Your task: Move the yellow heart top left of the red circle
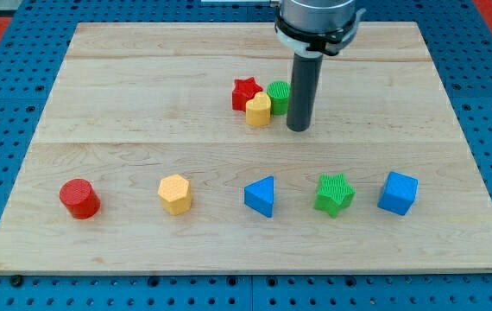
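The yellow heart (258,110) lies at the upper middle of the wooden board (142,86), touching a red star (245,92) on its upper left and a green circle (278,96) on its upper right. The red circle (79,199) stands far off at the view's lower left. My tip (298,129) rests on the board just right of the green circle and a short way right of the yellow heart, not touching the heart.
A row runs along the view's bottom, right of the red circle: a yellow hexagon (175,193), a blue triangle (261,196), a green star (334,193) and a blue cube (398,192). Blue pegboard surrounds the board.
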Robot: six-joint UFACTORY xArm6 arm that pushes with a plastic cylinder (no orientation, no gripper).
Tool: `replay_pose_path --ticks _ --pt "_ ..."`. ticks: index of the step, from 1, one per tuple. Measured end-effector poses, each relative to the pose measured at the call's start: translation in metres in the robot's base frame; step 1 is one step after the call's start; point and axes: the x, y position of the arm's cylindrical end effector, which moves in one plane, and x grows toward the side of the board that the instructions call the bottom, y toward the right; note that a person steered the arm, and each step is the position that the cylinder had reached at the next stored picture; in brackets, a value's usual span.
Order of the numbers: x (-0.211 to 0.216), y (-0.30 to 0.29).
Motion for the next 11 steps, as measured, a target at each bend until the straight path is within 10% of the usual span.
replay_pose_path --ticks 3,5,8,11 --pt "-0.018 -0.168" --pt "0.003 -0.093" --pt "0.018 -0.258" --pt "0.036 -0.298"
